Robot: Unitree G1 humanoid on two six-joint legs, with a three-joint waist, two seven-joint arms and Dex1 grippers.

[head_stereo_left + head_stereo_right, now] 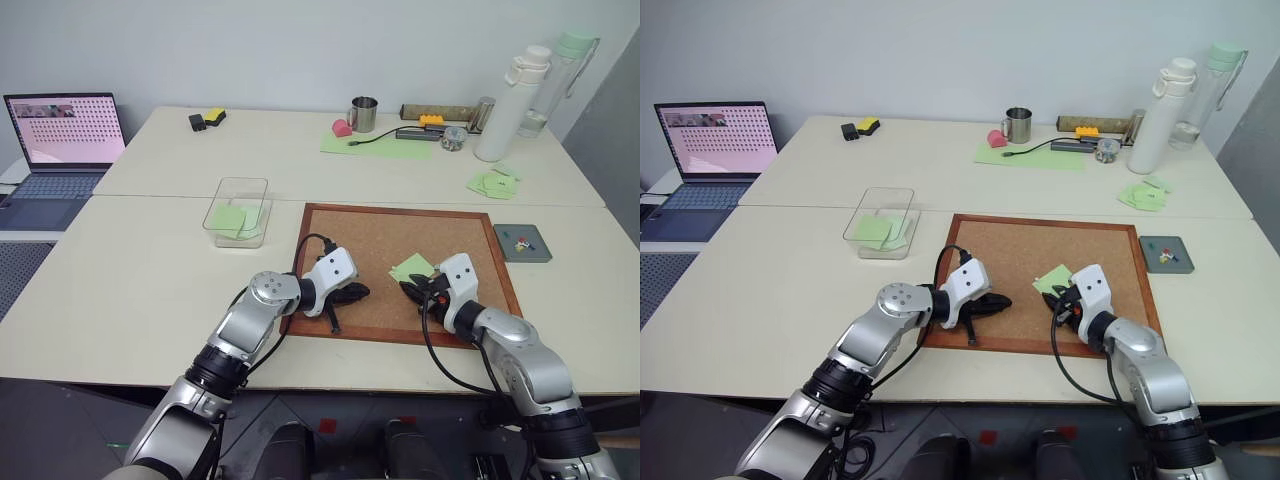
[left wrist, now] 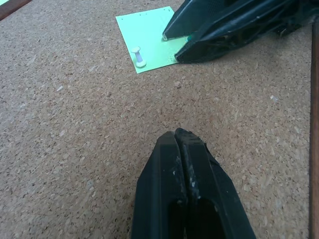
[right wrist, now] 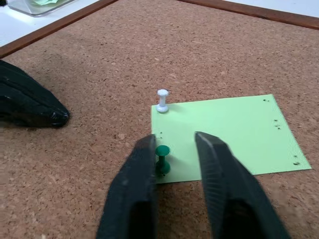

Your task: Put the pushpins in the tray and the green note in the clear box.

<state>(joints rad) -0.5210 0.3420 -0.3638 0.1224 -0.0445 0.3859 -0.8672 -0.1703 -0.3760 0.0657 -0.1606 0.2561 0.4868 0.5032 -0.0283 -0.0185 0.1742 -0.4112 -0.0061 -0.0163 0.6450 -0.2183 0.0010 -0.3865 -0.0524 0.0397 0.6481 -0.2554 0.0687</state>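
Currently the green note (image 3: 227, 137) lies flat on the cork board (image 1: 380, 245), fixed by two pushpins: a white pin (image 3: 162, 100) at one corner and a green pin (image 3: 162, 158) at the next. The right tool (image 3: 174, 149) has its fingers straddling the green pin, parted, with a gap visible on one side; no firm grip is evident. The left tool (image 2: 182, 144) rests clenched and empty on the cork, near the note.

Handling judgement: the pins are tiny, rigid and light, best pinched at the head and pulled straight out. The note is thin, limp paper, best lifted by an edge.

The wrist views resolve both pins; the head views instead show the clear box (image 1: 240, 210) already holding green paper and the tray (image 1: 522, 243) with coloured pins, both on the worktop (image 1: 130, 290).
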